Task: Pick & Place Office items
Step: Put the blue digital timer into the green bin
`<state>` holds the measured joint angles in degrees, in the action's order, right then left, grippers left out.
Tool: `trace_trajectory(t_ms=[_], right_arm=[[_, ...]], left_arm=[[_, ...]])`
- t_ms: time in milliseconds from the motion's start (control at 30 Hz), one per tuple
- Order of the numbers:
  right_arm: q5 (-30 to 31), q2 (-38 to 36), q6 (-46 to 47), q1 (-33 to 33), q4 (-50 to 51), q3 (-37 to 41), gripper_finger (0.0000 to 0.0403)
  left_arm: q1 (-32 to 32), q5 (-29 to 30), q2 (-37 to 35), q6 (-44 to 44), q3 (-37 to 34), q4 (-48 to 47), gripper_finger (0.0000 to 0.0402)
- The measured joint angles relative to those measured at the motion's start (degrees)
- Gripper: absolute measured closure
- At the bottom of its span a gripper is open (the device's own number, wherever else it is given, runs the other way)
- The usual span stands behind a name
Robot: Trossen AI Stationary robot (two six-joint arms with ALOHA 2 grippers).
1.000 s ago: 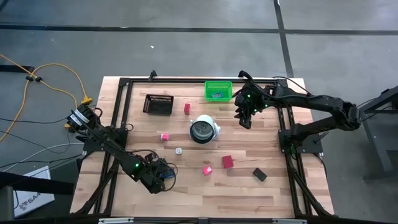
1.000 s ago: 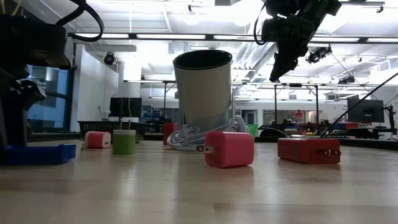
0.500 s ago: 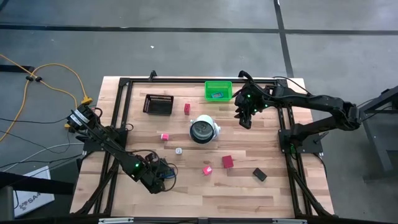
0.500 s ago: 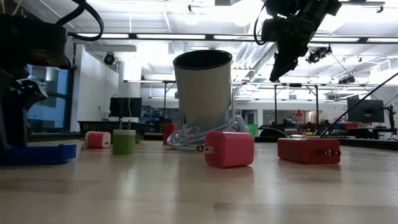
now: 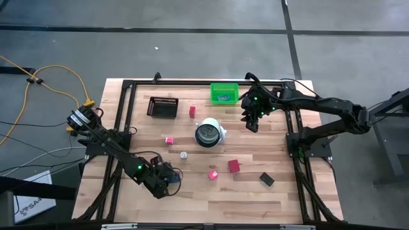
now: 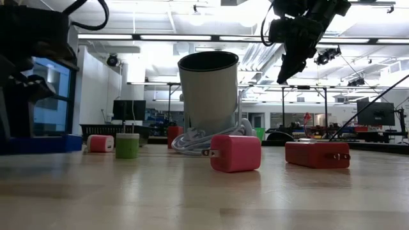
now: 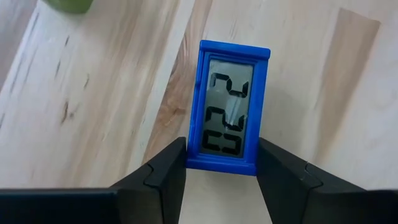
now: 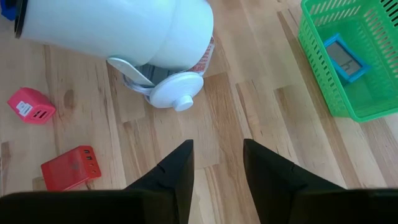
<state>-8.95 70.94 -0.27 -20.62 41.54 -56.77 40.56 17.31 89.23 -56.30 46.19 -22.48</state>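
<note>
My left gripper (image 5: pixel 167 181) is near the table's near-left corner, shut on a small blue-framed flat rectangle with an LCD face (image 7: pixel 228 106); the low view shows it as a blue slab (image 6: pixel 39 144) just off the wood. My right gripper (image 5: pixel 251 122) hangs open and empty high over the far right part of the table, next to the green bin (image 5: pixel 224 93). Its fingers (image 8: pixel 177 171) frame bare wood. Lying loose on the table are pink blocks (image 5: pixel 169 140) (image 5: pixel 212 174), red blocks (image 5: pixel 192 111) (image 5: pixel 234 166), a black rectangle (image 5: pixel 266 179) and a small whitish round bit (image 5: pixel 183 154). My left gripper pinches the blue rectangle between its two fingers, one on each long side at the end nearest the wrist (image 7: pixel 219 163). The fingers (image 7: pixel 171 163) lie along it. It is held flat, face up, lifted just clear of the table.
The green bin holds a teal-framed rectangle (image 8: pixel 345 57). A black mesh tray (image 5: pixel 162 107) sits at the far left. A large white round object with a dark face (image 5: pixel 209 133) lies mid-table, with a white cord wound beside it (image 6: pixel 192 142). A black frame borders the tabletop (image 5: pixel 121 128).
My left gripper has moved up a little, and the blue rectangle, which lay on the table a second ago, now hangs just clear of it. My right arm has kept still.
</note>
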Motion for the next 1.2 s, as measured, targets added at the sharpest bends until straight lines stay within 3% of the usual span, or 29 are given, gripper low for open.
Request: trace_trajectory(t_ms=[400, 833, 1200], right_arm=[[0.0, 0.0, 0.0, 0.0, 0.0, 0.0, 0.0278], [0.0, 0.0, 0.0, 0.0, -0.2, 0.0, 0.0278], [0.0, 0.0, 0.0, 0.0, -1.2, 0.0, 0.0278]], left_arm=[[-0.5, 0.5, -2.0, 1.9, 0.1, -0.5, 0.0239], [-6.1, 0.4, -15.8, 10.5, 0.1, -5.3, 0.0239], [-15.7, -8.4, -21.7, 18.5, 0.5, -7.3, 0.0244]])
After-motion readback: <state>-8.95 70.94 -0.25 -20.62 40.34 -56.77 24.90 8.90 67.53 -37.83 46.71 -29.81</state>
